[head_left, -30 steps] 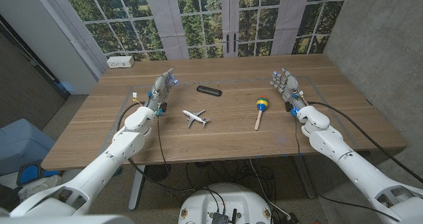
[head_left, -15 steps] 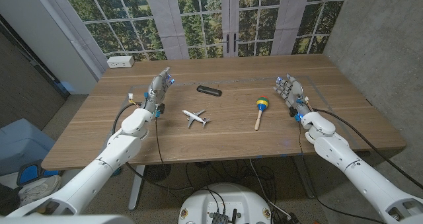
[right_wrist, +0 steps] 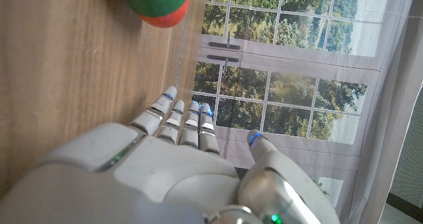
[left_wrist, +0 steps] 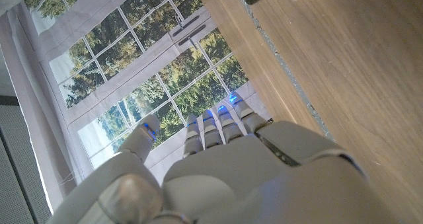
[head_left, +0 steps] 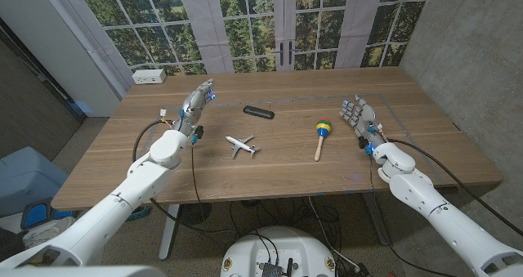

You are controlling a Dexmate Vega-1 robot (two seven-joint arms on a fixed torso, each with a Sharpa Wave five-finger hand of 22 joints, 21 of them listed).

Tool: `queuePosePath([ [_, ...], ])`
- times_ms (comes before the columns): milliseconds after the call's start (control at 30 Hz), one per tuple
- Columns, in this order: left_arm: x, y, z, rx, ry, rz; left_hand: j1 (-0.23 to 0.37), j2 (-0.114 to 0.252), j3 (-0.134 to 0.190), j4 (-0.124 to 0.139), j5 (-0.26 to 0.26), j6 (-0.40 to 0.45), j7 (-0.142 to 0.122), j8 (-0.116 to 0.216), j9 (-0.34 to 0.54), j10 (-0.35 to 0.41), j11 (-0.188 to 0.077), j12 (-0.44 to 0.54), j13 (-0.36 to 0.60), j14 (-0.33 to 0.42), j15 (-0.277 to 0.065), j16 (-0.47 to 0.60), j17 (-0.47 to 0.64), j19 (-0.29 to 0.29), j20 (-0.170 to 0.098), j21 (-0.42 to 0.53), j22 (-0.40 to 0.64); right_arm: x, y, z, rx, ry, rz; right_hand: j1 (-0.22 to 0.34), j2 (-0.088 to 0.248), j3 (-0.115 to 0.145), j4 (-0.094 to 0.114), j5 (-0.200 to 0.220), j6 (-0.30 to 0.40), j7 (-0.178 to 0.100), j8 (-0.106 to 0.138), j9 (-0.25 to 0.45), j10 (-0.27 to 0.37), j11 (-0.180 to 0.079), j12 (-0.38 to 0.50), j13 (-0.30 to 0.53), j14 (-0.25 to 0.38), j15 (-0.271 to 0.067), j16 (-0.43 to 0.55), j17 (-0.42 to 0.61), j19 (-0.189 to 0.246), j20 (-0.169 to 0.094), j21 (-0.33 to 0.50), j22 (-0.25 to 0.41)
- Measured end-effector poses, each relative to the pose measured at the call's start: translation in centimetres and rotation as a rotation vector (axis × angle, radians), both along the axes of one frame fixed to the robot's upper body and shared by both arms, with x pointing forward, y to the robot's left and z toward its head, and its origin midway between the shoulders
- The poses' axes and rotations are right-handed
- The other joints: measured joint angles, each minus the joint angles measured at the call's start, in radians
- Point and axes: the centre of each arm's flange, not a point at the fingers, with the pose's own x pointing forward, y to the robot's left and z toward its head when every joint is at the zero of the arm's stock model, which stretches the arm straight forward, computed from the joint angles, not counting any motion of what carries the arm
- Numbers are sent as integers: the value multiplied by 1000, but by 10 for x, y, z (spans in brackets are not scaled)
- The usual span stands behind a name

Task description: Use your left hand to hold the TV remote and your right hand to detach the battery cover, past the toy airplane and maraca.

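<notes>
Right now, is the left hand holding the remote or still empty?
Empty. The left hand is open, fingers extended with nothing in them, clear of the black TV remote, which lies on the table beyond the toy airplane.

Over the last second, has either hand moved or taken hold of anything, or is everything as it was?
The left hand has risen a little, still over the left side of the table. The right hand has drawn back toward the robot and a little outward. Both are open and hold nothing. The TV remote, toy airplane and maraca lie where they were, untouched.
</notes>
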Motion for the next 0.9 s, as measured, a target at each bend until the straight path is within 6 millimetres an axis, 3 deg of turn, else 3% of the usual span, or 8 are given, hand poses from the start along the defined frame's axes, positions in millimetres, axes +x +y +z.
queuePosePath([
  [200, -1, -6, 13, 97, -24, 50, 0, 0, 0, -10, -4, 27, 5, 7, 0, 29, 1, 4, 0, 19, -2, 7, 3, 13, 6, 0, 0, 0, -1, -3, 1, 5, -5, 1, 1, 2, -10, -8, 12, 13, 0, 0, 14, 5, 0, 0, 7, 7, 0, 0, 11, -3, 0, 4],
  [900, 1, -25, 47, 306, -90, 134, 0, 0, 10, -29, -7, 82, 3, 15, 0, 69, -8, 3, 0, 85, -17, 7, 5, 59, 16, -6, 0, 4, -2, -9, 22, 18, -14, 1, 1, 4, -26, -8, 27, 9, 0, 0, 30, 14, 0, 0, 21, 14, 8, 0, 21, 7, -8, 4],
])
